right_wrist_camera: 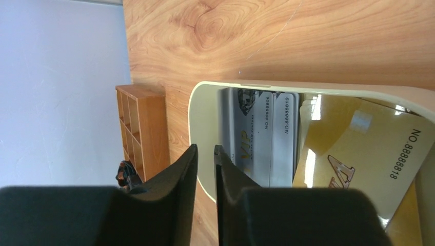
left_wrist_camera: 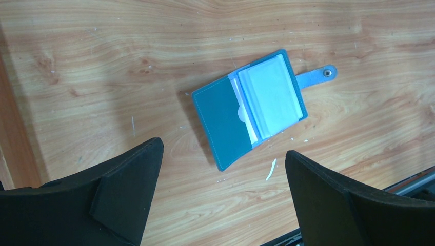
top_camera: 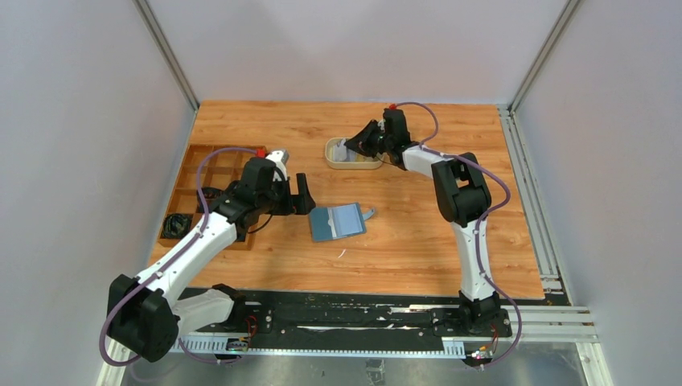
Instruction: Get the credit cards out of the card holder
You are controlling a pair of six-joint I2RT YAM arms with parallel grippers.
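The teal card holder (top_camera: 338,223) (left_wrist_camera: 250,110) lies open on the table, snap tab to the right. No credit card shows in its lighter blue pocket. Left of it hovers my left gripper (top_camera: 304,197) (left_wrist_camera: 223,148), jaws wide open and empty. Across the table, my right gripper (top_camera: 354,147) (right_wrist_camera: 205,147) hangs over the left end of the oval beige tray (top_camera: 331,153) (right_wrist_camera: 197,97). Its jaws stand a narrow gap apart with nothing between them. Inside the tray lie silver cards (right_wrist_camera: 267,133) and a gold card (right_wrist_camera: 359,148).
A brown wooden compartment box (top_camera: 211,173) (right_wrist_camera: 149,128) stands at the table's left edge, with a black object (top_camera: 175,223) in a near compartment. A small white scrap (left_wrist_camera: 271,169) lies just in front of the card holder.
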